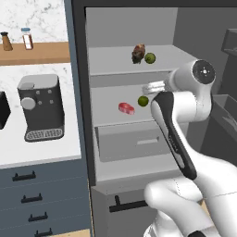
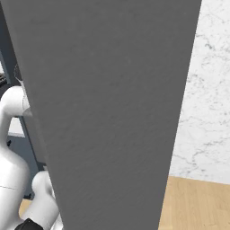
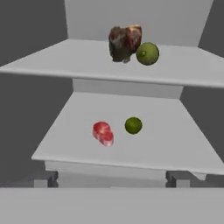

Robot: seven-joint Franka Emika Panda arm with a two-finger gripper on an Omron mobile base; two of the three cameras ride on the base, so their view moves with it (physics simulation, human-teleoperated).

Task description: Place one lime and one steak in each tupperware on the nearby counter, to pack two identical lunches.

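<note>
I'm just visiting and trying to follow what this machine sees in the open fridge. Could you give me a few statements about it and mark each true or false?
1. The dark steak and a lime sit on the upper shelf. True.
2. The red steak touches the lower lime. False: a gap separates them.
3. The gripper holds a lime. False: both limes lie on shelves.
4. A coffee machine stands on the counter. True.

On the upper shelf (image 3: 65, 57), a dark brown steak (image 3: 124, 43) touches a lime (image 3: 147, 54) at its right. On the lower shelf (image 3: 175, 140), a red steak (image 3: 103, 133) lies just left of a second lime (image 3: 133, 125), apart from it.
</note>
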